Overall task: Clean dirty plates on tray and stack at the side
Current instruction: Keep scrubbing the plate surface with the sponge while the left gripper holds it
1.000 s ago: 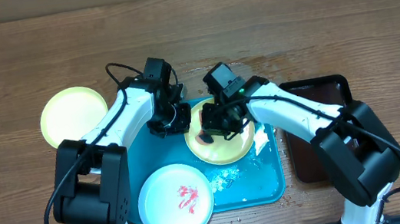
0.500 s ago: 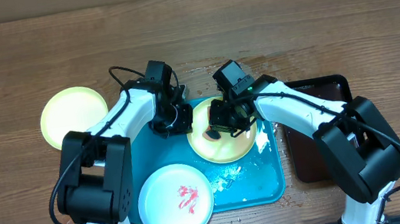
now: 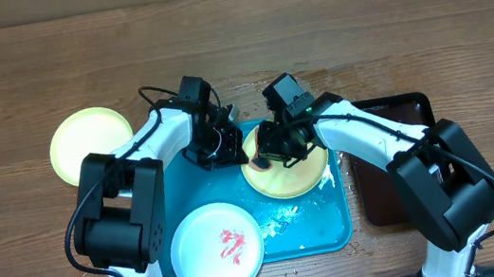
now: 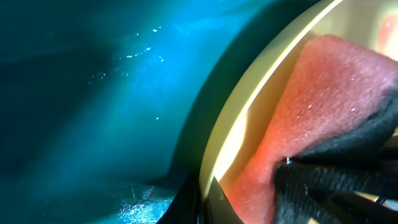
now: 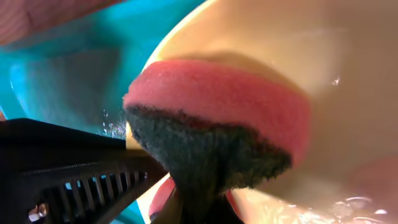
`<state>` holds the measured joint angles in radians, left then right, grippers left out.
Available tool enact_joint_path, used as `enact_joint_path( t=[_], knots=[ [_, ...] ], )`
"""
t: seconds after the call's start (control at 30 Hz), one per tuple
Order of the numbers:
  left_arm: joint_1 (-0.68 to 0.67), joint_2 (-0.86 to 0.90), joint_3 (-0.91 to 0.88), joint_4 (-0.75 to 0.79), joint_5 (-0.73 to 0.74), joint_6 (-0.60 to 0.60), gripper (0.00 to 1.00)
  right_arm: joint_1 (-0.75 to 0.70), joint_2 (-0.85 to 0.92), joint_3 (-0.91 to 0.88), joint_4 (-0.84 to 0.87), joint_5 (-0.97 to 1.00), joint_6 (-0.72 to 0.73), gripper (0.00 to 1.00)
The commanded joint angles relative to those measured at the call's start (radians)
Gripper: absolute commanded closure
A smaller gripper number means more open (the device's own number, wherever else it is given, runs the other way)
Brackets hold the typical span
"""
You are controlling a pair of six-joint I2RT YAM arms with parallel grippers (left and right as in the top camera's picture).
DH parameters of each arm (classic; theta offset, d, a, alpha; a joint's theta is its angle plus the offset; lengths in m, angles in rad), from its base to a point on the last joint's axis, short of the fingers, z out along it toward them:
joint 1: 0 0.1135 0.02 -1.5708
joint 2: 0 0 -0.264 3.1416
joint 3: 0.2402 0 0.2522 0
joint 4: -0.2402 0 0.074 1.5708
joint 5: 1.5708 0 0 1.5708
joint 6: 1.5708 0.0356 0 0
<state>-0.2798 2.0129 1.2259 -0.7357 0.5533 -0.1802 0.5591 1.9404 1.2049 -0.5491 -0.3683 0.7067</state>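
Note:
A yellow-green rimmed plate (image 3: 295, 175) lies at the back of the turquoise tray (image 3: 321, 229). My left gripper (image 3: 229, 150) is shut on its left rim (image 4: 227, 130), one dark finger on each side. My right gripper (image 3: 273, 154) is shut on a pink sponge (image 5: 217, 93) with a dark scouring side, pressed onto the wet plate (image 5: 323, 56) close to that rim. The sponge (image 4: 311, 106) also fills the right of the left wrist view. A pale blue plate (image 3: 217, 250) with a red smear lies on the tray's front left corner. Another yellow-green plate (image 3: 90, 142) rests on the table, left of the tray.
A dark brown-black tray (image 3: 383, 192) sits right of the turquoise one, under my right arm. Foam and water streak the tray floor (image 3: 281, 218) in front of the gripped plate. The wooden table (image 3: 405, 31) stretches behind both arms.
The gripped plate has shifted slightly right with my left gripper. The sponge is still close to the held rim.

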Motion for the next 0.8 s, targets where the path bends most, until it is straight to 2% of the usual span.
enact_joint_path(
  t=[0.0, 0.2, 0.4, 0.6, 0.77],
  knots=[
    [0.006, 0.055, -0.016, -0.013, -0.035, 0.016, 0.96, -0.047, 0.003, -0.003, -0.015, 0.066, 0.004, 0.96],
    [0.016, 0.055, -0.015, -0.042, -0.093, 0.008, 0.96, -0.183, 0.003, -0.003, -0.214, 0.149, -0.040, 0.96],
    [0.027, 0.055, -0.015, -0.042, -0.092, 0.008, 0.96, -0.253, 0.003, -0.003, -0.352, 0.150, -0.212, 0.96],
    [0.027, 0.055, -0.015, -0.037, -0.092, -0.004, 0.96, -0.144, 0.003, -0.003, -0.391, 0.003, -0.422, 0.96],
    [0.027, 0.055, -0.015, -0.037, -0.092, -0.008, 0.96, -0.032, 0.003, -0.001, -0.377, -0.085, -0.476, 0.96]
  ],
)
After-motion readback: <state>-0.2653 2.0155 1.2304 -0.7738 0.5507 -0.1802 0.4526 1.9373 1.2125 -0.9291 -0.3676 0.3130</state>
